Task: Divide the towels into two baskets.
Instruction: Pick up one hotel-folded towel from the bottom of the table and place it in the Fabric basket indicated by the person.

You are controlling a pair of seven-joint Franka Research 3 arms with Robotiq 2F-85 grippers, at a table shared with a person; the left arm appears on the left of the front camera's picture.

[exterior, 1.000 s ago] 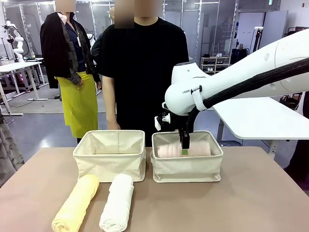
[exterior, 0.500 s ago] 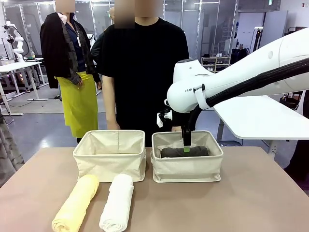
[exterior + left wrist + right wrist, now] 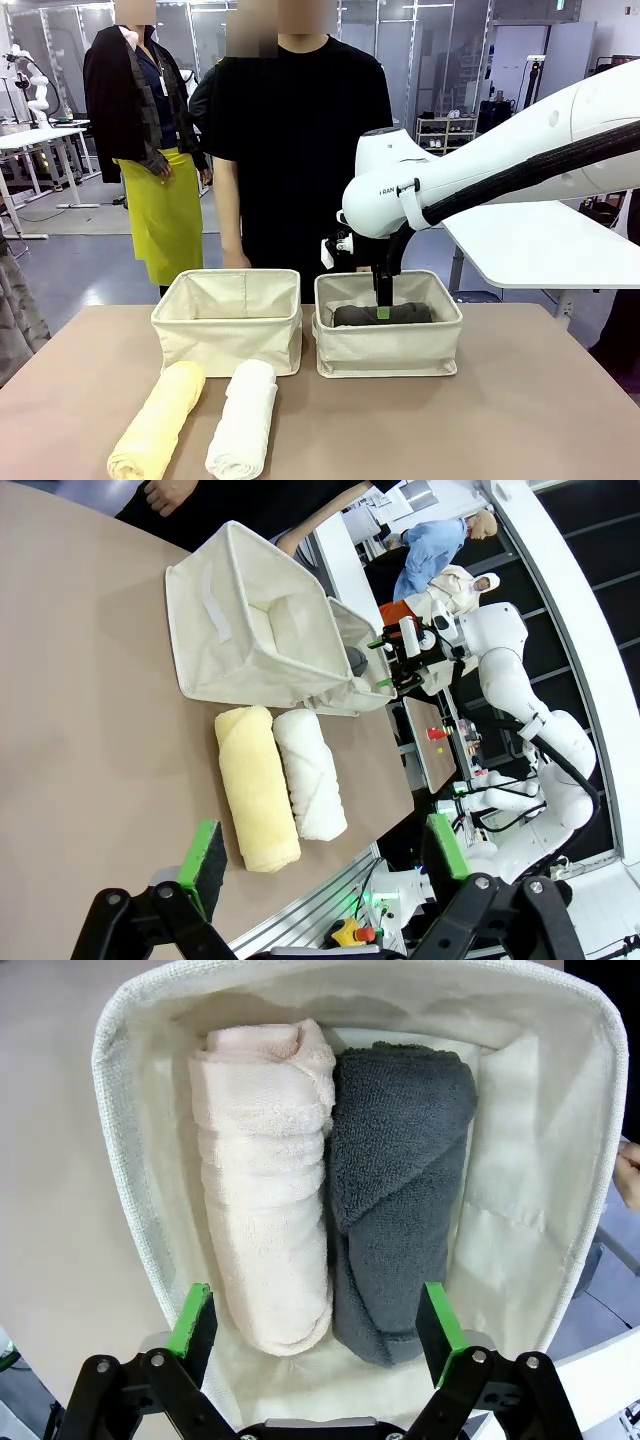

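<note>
The pale yellow towel and the white towel lie side by side on the table, just before the left basket. The left gripper hangs well off from them, jaws apart and empty. In the right basket the cream-pink towel and the dark grey towel lie touching, directly under the right gripper, its jaws spread wide, gripping nothing. A person stands behind the baskets.

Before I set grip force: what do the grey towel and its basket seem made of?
Grey towel: likely terry cloth, matte, fuzzy looped pile. Basket: apparently cream canvas, matte; coarse weave shows on its rim, walls crease softly.
</note>
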